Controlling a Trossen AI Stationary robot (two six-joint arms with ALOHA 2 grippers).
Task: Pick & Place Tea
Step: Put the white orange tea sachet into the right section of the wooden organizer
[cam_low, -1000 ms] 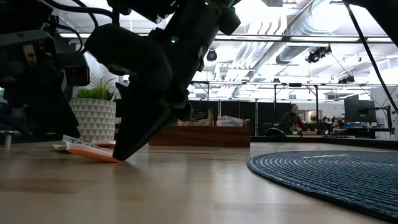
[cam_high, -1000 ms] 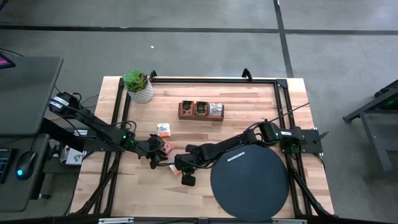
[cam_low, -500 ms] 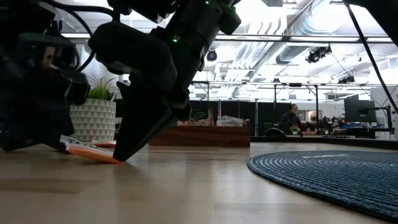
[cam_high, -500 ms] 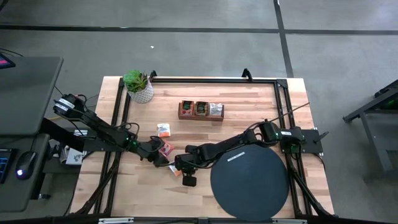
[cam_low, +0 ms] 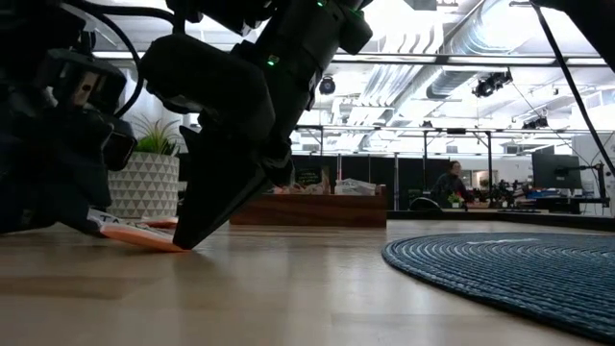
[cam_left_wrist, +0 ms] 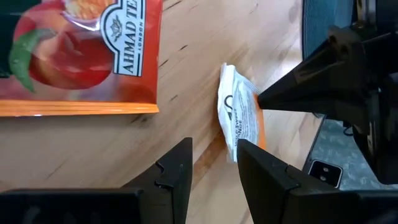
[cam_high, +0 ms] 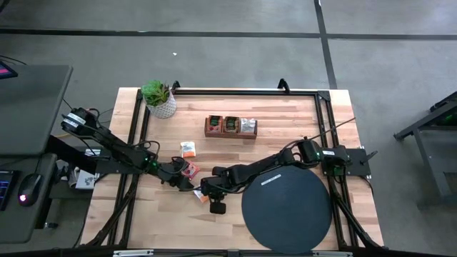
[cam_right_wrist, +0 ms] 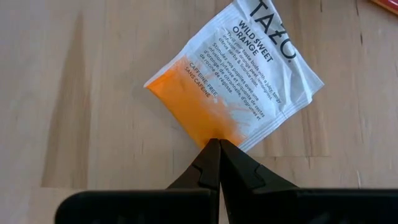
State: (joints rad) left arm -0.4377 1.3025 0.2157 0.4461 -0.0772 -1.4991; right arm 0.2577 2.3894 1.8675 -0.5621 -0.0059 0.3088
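An orange-and-white tea sachet lies on the wooden table between my two grippers. It also shows in the left wrist view and the low view. My right gripper is shut, with its tip on the sachet's orange corner. My left gripper is open, close to the sachet's white end, with one finger on either side of that edge. A red tea sachet lies flat beside my left gripper, and another sachet lies farther back. My right gripper presses its shut fingertips down on the sachet's orange corner, slanting down from above. That corner stays on the table, while the sachet's white end stands a little off the wood. My left gripper is at that white end; I cannot tell whether a finger touches it.
A brown three-compartment tray with sachets in it stands toward the far edge. A potted plant is at the far left corner. A round dark mat covers the near right part of the table.
My left gripper has rolled about its own pointing line and sunk slightly beside the sachet's white end. My right gripper has kept still, shut on the orange corner. The sachet has not moved.
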